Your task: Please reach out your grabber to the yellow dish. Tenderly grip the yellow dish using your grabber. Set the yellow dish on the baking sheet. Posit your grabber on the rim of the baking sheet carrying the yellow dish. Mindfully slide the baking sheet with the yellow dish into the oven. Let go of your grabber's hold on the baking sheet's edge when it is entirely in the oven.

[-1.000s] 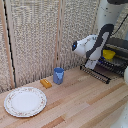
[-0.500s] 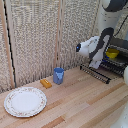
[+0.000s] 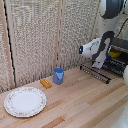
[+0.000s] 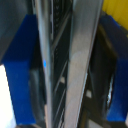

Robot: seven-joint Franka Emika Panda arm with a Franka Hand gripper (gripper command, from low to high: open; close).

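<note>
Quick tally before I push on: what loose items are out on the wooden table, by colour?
White: 1, the patterned plate
Blue: 1, the cup
Orange: 1, a small block beside the cup
Yellow: 0, the dish is on the dark tray in the oven
Total: 3

No text, label, brand or number can be read — nothing legible anywhere.
</note>
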